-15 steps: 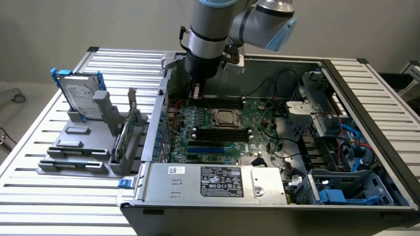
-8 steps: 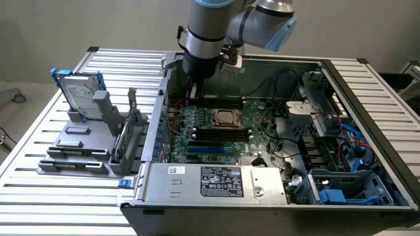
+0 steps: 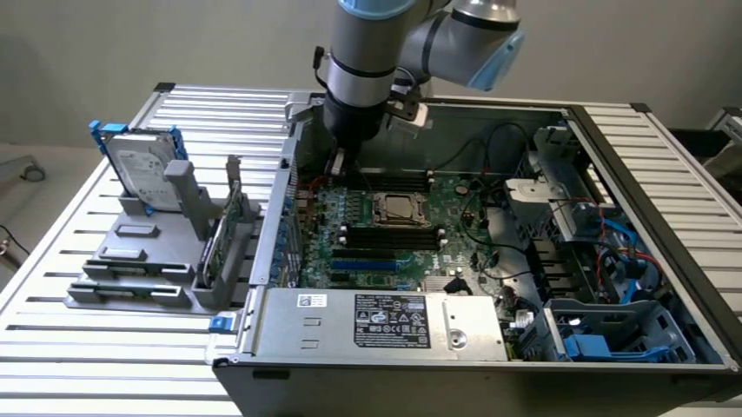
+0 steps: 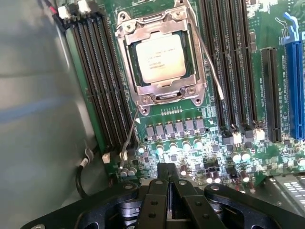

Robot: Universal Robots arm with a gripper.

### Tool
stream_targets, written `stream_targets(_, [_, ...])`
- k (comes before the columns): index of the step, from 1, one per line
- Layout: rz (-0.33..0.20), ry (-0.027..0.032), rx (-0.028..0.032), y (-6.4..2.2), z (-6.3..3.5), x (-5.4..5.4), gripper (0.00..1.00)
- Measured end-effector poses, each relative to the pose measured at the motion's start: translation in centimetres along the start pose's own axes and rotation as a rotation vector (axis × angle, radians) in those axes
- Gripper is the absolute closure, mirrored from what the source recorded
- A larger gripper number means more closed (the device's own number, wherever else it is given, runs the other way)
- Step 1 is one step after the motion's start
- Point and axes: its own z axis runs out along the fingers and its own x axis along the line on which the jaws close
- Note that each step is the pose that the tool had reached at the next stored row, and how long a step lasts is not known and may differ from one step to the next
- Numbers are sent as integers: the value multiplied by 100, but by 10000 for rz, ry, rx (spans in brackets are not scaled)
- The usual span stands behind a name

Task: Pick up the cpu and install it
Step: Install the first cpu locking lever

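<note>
Sitting in its socket (image 4: pixel 164 94), cpu (image 4: pixel 161 58), pincer (image 4: pixel 167 171) closed, partly cropped

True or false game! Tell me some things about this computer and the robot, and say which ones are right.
1. The cpu sits inside the metal socket frame on the motherboard. True.
2. The gripper is holding the cpu. False: its fingers are shut on nothing, and it is apart from the cpu.
3. The hard drive lies inside the computer case. False: it stands upright in the grey rack outside the case, on the exterior view's left.
4. The gripper reaches into the open computer case, above the motherboard. True.
</note>
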Motion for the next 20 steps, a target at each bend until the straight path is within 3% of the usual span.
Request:
stream_targets(4, [599, 191, -52, 3, 22, -3, 89])
stream_targets(7, [1005, 368, -74, 6, 36, -4, 89])
stream_targets(15, [1870, 944, -61, 8, 53, -6, 89])
stream_targets(17, [2028, 1041, -70, 8, 52, -6, 89])
stream_targets(20, [2241, 1126, -95, -3, 49, -9, 89])
